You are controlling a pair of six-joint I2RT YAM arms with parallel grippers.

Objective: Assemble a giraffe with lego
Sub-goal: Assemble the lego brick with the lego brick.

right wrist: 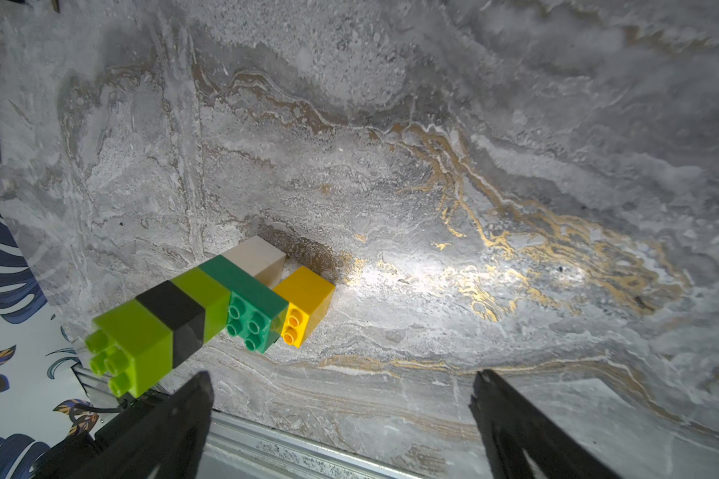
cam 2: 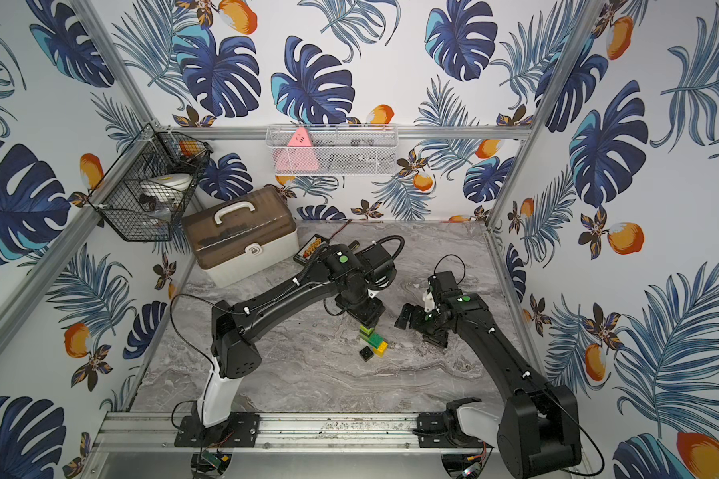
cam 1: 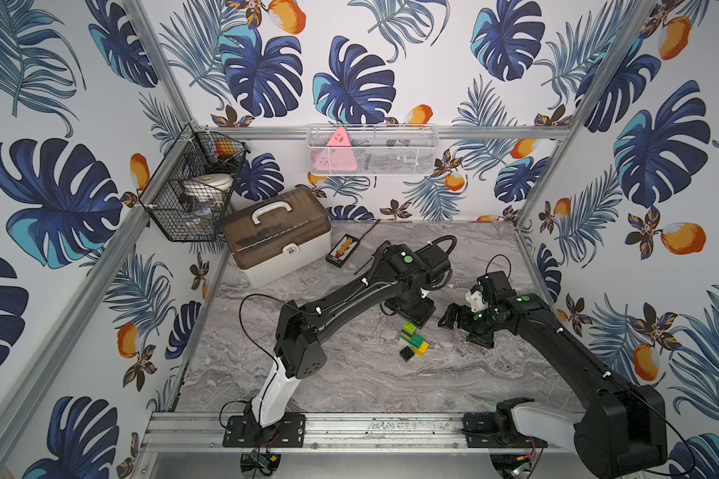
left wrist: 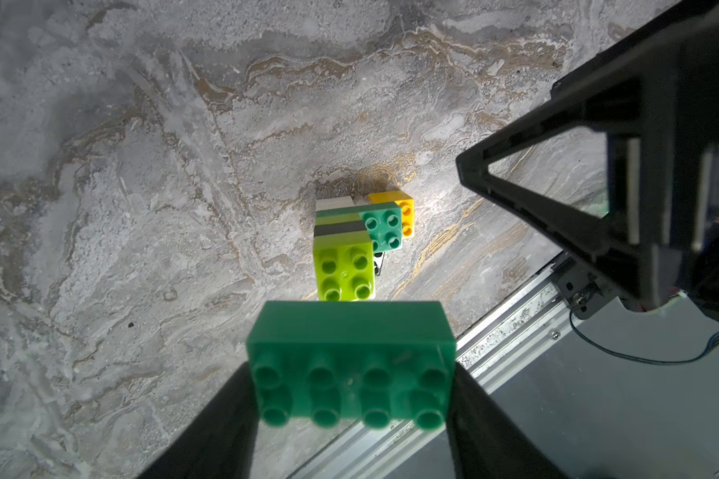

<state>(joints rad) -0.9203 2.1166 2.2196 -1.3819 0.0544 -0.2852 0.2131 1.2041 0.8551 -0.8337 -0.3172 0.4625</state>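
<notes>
Clamped nearest the left wrist camera, one long dark-green brick [left wrist: 349, 331] is held with its studs toward the lens by the left gripper [left wrist: 351, 373]. The fingers [left wrist: 225, 414] are set part-way closed against its two short ends.

Beyond it, the giraffe [left wrist: 345, 249] is seen standing on the marble tabletop [left wrist: 142, 166]. Six joined bricks are counted in it. One white and one yellow sit side by side at the base, and one long dark-green brick is laid across both. One lime, one black and one lime are stacked above the white end. Four green studs are left bare over the yellow.

In both top views the figure [cam 1: 409, 336] [cam 2: 370, 338] is placed near mid-table, between the two grippers and just in front of the left one. One loose black brick [cam 1: 407, 353] is seen lying just beside it, on the side toward the arm bases.

Eight bricks are counted in all: two dark-green, two lime, two black, one white and one yellow.

The right gripper [right wrist: 341, 394] is seen spread wide with nothing between its fingers, apart from the figure.

At the back, one lidded box [cam 1: 275, 236] and two wire baskets [cam 1: 171, 199] [cam 1: 391, 161] are visible.
</notes>
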